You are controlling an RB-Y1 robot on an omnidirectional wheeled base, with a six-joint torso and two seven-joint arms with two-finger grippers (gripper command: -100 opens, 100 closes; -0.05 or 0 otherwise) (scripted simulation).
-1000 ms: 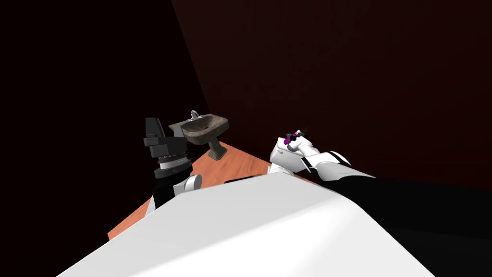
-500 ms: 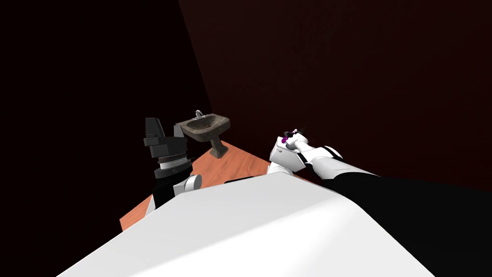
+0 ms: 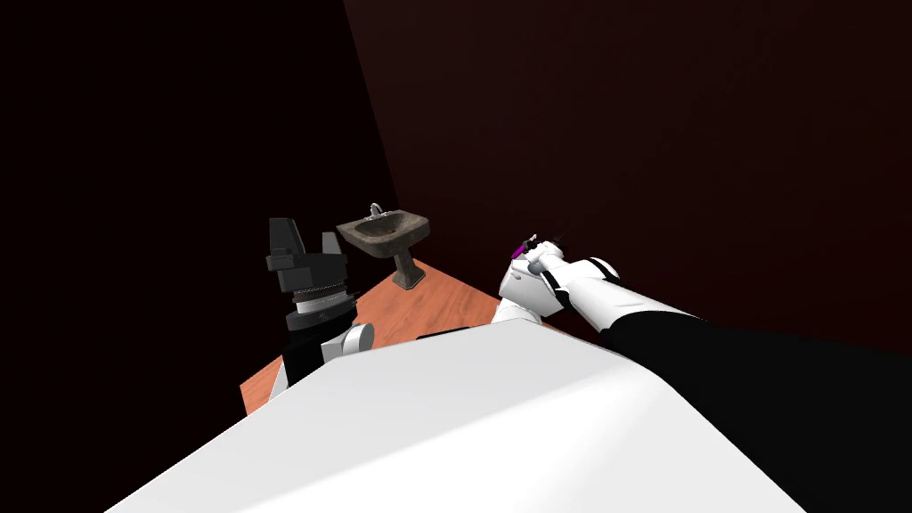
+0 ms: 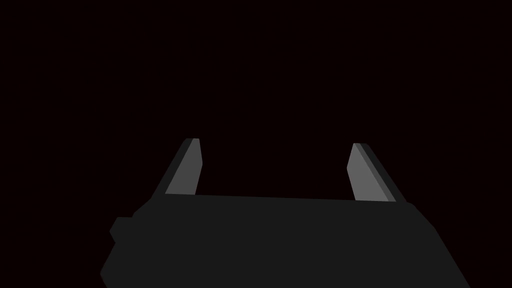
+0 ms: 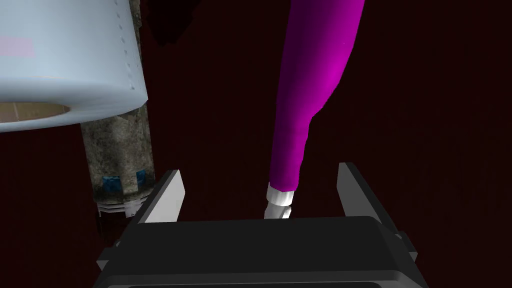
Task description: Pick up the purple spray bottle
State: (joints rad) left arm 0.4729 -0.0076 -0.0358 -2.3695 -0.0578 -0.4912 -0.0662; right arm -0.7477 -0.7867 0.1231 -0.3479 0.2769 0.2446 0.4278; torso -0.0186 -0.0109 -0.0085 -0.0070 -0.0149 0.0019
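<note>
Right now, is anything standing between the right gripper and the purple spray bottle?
Nothing visible does. The right gripper is open, and the neck of the purple spray bottle sits between its fingers, touching neither. A white paper roll and a grimy cylinder stand beyond one finger, outside the gap.

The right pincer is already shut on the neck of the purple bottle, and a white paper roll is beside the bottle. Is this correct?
Not quite. The right pincer is open: the purple bottle has its neck between the fingers, which do not touch it, as the right wrist view shows. The white paper roll is beside the bottle.
</note>
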